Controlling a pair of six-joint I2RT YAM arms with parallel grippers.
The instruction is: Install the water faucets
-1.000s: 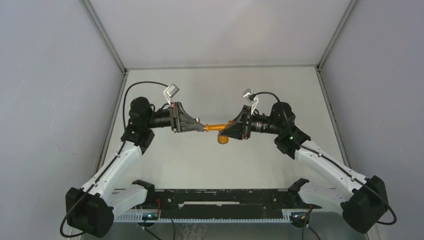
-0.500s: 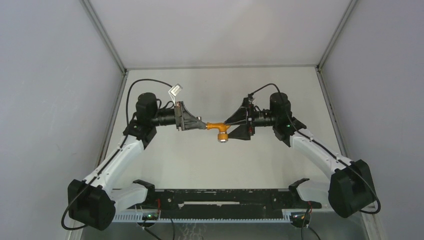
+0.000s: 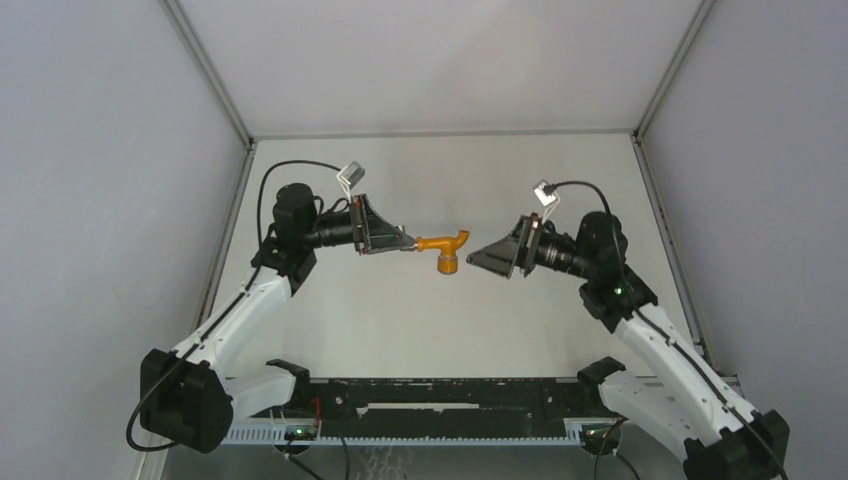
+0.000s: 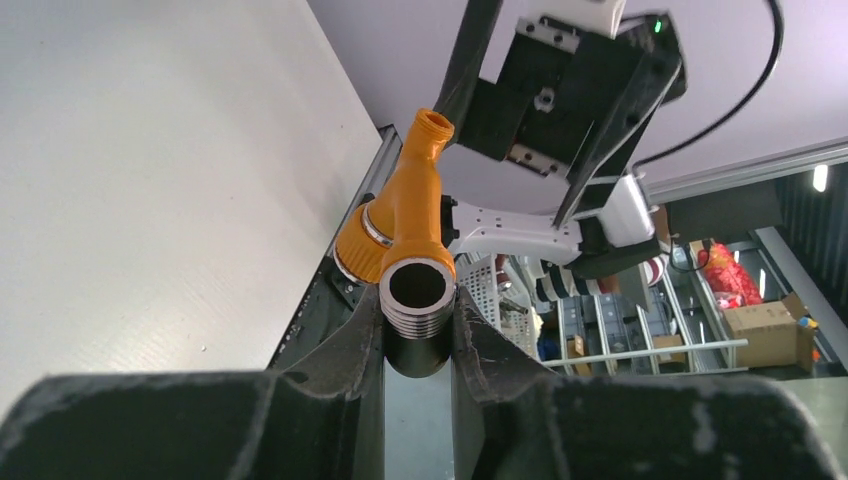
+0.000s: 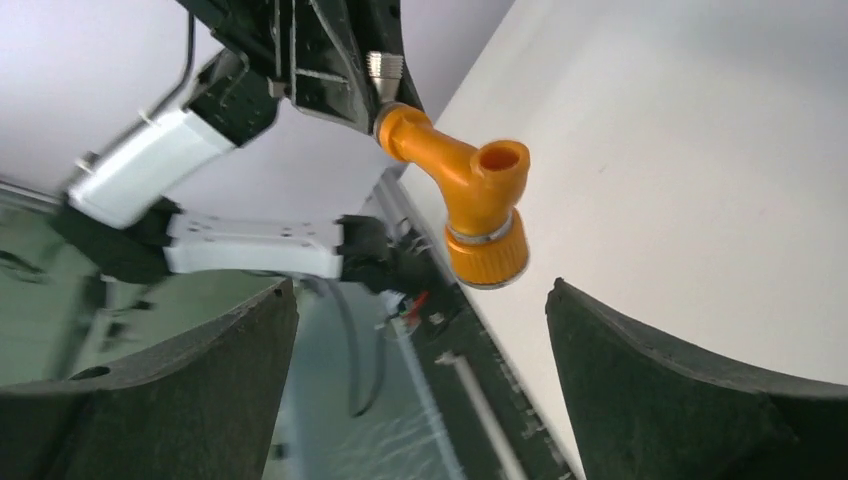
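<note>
Overhead, left gripper clamps the grey fitting of the orange tap body, midair over table centre. Axis runs 9-to-3. Right gripper, jaws wide and empty, sits near at 3 o'clock.

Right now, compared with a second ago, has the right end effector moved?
Yes. The right end effector has backed rightward, toward the table's right edge rail, leaving the orange T-shaped tap body in the left end effector.

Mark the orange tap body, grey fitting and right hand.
orange tap body (image 3: 441,243): top view, straight stem.
grey fitting (image 4: 418,320): left wrist view, threaded rim.
right hand (image 5: 420,287): right wrist view, midway between fingertips.
</note>
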